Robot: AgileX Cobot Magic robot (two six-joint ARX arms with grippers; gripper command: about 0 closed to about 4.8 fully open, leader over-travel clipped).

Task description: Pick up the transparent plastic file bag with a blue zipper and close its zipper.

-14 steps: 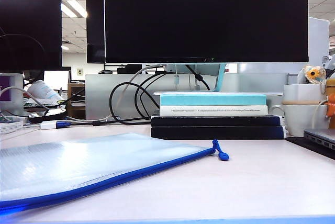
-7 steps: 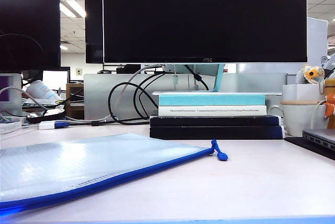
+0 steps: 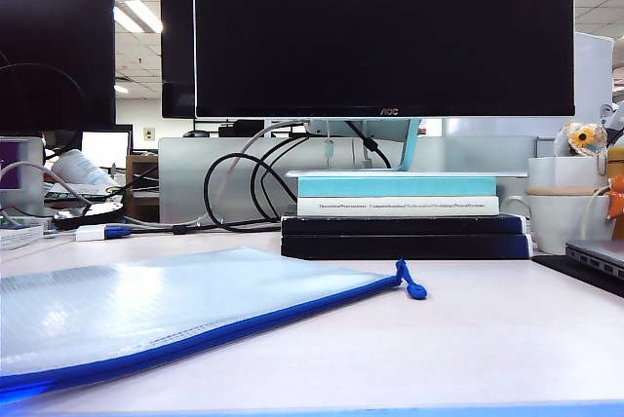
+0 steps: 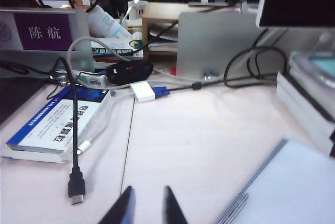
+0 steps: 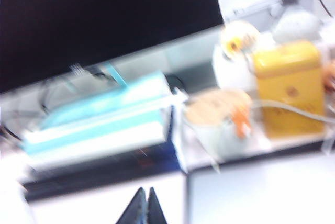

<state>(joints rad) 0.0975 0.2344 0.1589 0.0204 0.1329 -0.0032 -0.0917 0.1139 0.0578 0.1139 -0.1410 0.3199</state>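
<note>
Across the exterior pictures the flat translucent whitish-blue plastic file bag (image 3: 146, 315) has not shifted: it lies at lower left on the pale desk (image 3: 487, 339), its bright blue zipper strip (image 3: 195, 341) running shut along the near edge up to the cord pull at centre. Neither of my arms shows there. I judge the closing done and my arms pulled clear.

My left gripper (image 4: 146, 209) hangs over bare desk, fingertips slightly apart, holding nothing, a corner of the bag at lower right. My right gripper (image 5: 143, 207) has its fingertips together, empty, in a blurred picture.

Behind stand a black monitor (image 3: 385, 32), stacked books (image 3: 398, 198), looping cables (image 3: 244, 178) and a white mug (image 3: 561, 212).
</note>
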